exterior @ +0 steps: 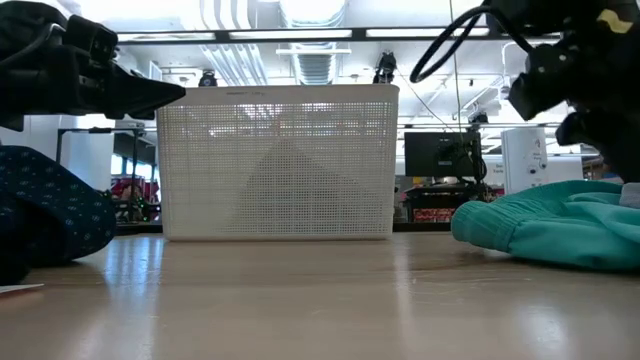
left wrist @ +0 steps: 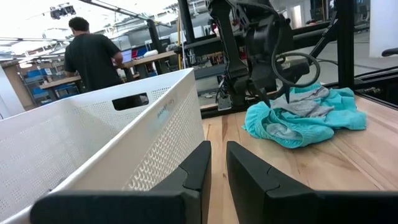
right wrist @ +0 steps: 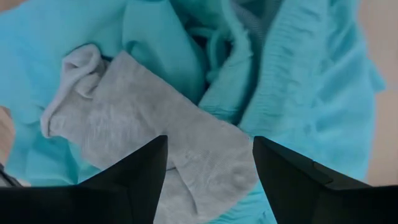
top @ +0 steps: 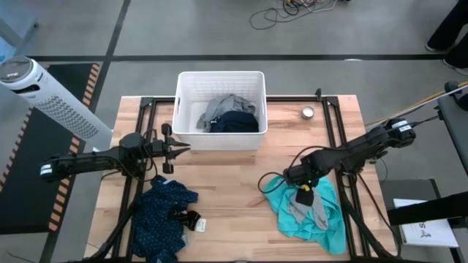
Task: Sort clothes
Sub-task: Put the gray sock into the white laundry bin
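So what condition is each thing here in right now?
White basket: upright, holding grey and navy garments.
Navy patterned garment: crumpled on the table.
Teal garment: bunched, grey piece on top.
Left hand: nearly shut, empty, beside the basket.
Right hand: open above the grey piece.

The white plastic basket [top: 189,131] stands at the back of the counter [top: 234,197], with two crumpled garments [top: 230,117] inside; the dark navy patterned garment [top: 162,212] lies front-left, the teal garment [top: 333,219] front-right.

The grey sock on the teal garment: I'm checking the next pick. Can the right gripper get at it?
Probably yes: the right gripper hangs open directly over the grey sock, which lies uncovered on top of the teal garment.
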`<act>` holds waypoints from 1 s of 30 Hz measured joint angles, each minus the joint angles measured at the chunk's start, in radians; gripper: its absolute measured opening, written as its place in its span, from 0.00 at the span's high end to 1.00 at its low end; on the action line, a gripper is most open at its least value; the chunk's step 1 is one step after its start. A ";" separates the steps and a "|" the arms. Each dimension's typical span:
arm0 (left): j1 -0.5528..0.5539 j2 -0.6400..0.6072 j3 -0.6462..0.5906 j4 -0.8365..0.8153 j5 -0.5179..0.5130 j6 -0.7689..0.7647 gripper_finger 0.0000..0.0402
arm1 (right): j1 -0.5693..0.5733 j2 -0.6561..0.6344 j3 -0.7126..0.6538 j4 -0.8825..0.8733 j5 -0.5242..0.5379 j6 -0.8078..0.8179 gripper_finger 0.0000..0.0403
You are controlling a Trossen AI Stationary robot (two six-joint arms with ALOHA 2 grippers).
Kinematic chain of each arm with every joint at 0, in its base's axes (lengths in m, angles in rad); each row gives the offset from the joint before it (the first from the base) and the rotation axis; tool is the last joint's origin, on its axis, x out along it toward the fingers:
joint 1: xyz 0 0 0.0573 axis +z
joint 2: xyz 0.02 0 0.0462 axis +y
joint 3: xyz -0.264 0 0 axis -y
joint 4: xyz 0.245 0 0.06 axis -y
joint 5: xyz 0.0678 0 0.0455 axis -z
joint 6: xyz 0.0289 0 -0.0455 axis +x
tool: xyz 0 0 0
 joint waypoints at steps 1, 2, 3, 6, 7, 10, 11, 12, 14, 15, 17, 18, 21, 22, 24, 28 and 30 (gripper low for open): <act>0.000 0.000 0.000 0.000 0.000 0.000 0.91 | 0.002 0.000 -0.008 0.013 -0.007 0.000 0.46; 0.000 0.000 0.000 0.000 0.000 0.000 0.91 | 0.002 0.000 -0.014 0.024 -0.009 0.000 0.46; 0.000 0.000 0.000 0.000 0.000 0.000 0.91 | 0.002 0.000 -0.018 0.028 -0.009 0.000 0.47; 0.000 0.000 0.000 0.000 0.000 0.000 0.91 | 0.002 0.000 -0.019 0.031 -0.020 -0.005 0.49; 0.000 0.000 0.000 0.000 0.000 0.000 0.91 | 0.001 0.000 -0.019 0.032 -0.033 -0.007 0.51; 0.000 0.000 0.000 0.000 0.000 0.000 0.91 | 0.001 0.000 -0.019 0.039 -0.042 -0.010 0.59; 0.000 0.000 0.000 0.000 0.000 0.000 0.91 | 0.001 0.000 -0.019 0.045 -0.042 -0.012 0.63; 0.000 0.000 0.000 0.000 0.000 0.000 0.91 | 0.001 0.000 -0.019 0.051 -0.043 -0.018 0.68; 0.000 0.000 0.000 0.000 0.000 0.000 0.91 | 0.001 0.000 -0.019 0.058 -0.043 -0.026 0.79; 0.000 0.000 0.000 0.000 0.000 0.000 0.91 | 0.001 0.000 -0.019 0.058 -0.043 -0.029 0.86; 0.000 0.000 0.000 0.000 0.000 0.000 0.91 | 0.001 0.000 -0.019 0.064 -0.045 -0.041 0.96; 0.000 0.000 0.000 0.000 0.000 0.000 0.91 | 0.001 0.000 -0.019 0.067 -0.050 -0.041 0.98; 0.000 0.000 0.000 0.000 0.000 0.000 0.91 | 0.001 0.000 -0.018 0.072 -0.072 -0.038 0.97; 0.000 0.000 0.000 0.000 0.000 0.000 0.91 | 0.001 0.000 -0.012 0.069 -0.085 -0.038 0.98; 0.000 0.000 0.000 0.000 0.000 0.000 0.91 | 0.001 0.000 0.013 0.068 -0.107 -0.037 0.99; 0.000 0.000 0.000 0.000 0.000 0.000 0.91 | 0.002 0.000 0.110 0.053 -0.115 -0.041 1.00; 0.000 0.000 0.000 0.000 0.000 0.000 0.91 | 0.004 0.000 0.166 0.054 -0.103 -0.059 1.00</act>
